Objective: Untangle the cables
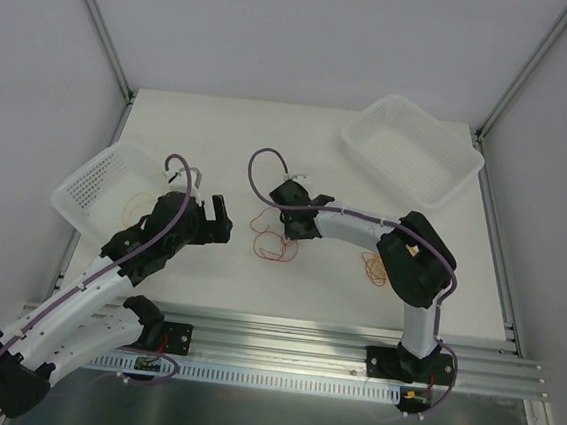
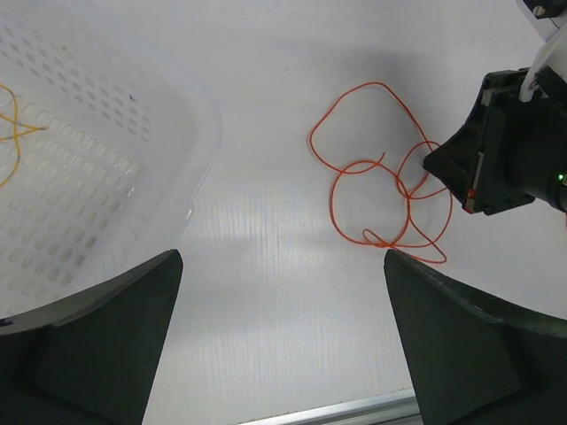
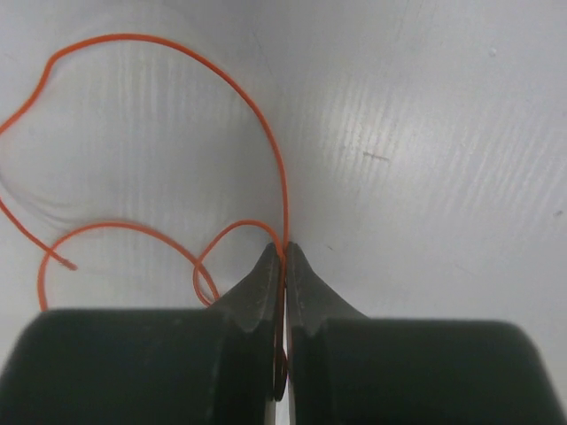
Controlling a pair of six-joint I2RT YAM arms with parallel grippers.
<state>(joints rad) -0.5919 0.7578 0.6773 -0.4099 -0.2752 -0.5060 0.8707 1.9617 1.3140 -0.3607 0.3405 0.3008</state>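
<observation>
On the far left of the tabletop point(image 1: 336, 288) a white perforated basket point(image 1: 95, 189) is standing, and a thin yellow cable point(image 2: 11, 133) is lying inside it on the bottom. Just to the right of this basket my left claw point(image 1: 212, 206) is hovering with its jaws spread wide and nothing between them; in its wrist view the two dark fingers point(image 2: 97, 345) are framing bare white surface.

Near the middle, the red-orange cable point(image 2: 381, 186) is lying on the tabletop in several loose loops that are crossing each other. My right claw point(image 3: 283, 258) is reaching into the right side of these loops, and it is closed on the red-orange cable: in its wrist view the strand is running straight into the slit between the two pinched fingertips point(image 3: 261, 283).

Further right, a tangled pile of orange and yellow cables point(image 1: 373, 269) is lying close beside the right arm, partly hidden by it. At the far right corner another white basket point(image 1: 410, 149) is sitting at an angle.
</observation>
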